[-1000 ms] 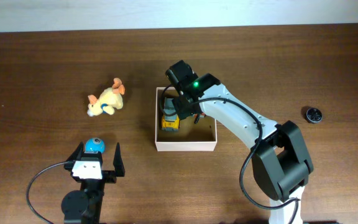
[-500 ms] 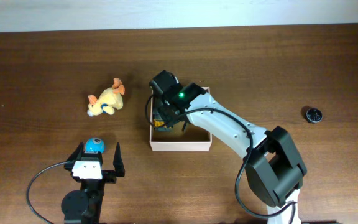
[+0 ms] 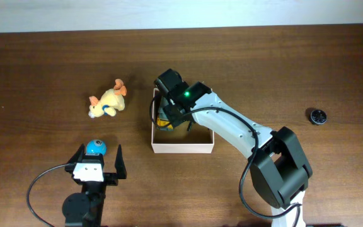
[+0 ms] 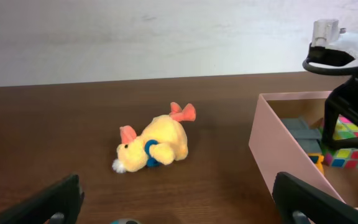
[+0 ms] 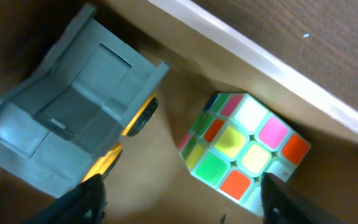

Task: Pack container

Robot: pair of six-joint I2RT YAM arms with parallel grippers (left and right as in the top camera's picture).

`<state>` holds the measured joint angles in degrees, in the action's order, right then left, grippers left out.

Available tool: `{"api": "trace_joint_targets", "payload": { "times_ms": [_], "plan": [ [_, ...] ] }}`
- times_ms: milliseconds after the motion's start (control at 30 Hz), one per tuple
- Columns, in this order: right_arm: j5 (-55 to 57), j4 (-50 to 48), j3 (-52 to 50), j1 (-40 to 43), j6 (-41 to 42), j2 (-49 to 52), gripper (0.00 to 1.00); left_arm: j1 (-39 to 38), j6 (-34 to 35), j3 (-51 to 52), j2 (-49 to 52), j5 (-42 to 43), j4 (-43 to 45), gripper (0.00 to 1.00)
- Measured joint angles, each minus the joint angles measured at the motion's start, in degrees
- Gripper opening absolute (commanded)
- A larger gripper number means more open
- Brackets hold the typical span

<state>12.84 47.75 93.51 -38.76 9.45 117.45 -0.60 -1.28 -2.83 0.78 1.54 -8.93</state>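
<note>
Container (image 3: 183, 148) sits directly beneath right hand (image 3: 167, 118); fingers (image 5: 86, 202) spread wide inside.

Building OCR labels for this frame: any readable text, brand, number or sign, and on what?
No readable text in any view.
Puzzle cube: plain coloured stickers, no marks.
Grey toy truck: no lettering visible.
Container: walls blank.
Black disc: too small to tell.

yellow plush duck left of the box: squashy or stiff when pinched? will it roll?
Likely squashy: the plush duck looks fuzzy and stuffed, so a pinch should sink in rather than slip. Probably light for its size. Lying on its side, feet sticking out, it should slide or flop, not roll.
</note>
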Motion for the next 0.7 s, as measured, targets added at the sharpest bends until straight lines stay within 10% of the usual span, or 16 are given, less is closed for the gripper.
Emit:
{"api": "trace_joint_targets", "payload": {
  "times_ms": [333, 700],
  "plan": [
    [-0.42, -0.48, 0.00, 0.00, -1.57, 0.00, 0.34, 0.00, 0.00, 0.00, 0.00, 0.00, 0.00, 0.99],
    [-1.14, -5.68, 0.00, 0.00, -2.12, 0.00, 0.34, 0.00, 0.00, 0.00, 0.00, 0.00, 0.00, 0.99]
  ]
}}
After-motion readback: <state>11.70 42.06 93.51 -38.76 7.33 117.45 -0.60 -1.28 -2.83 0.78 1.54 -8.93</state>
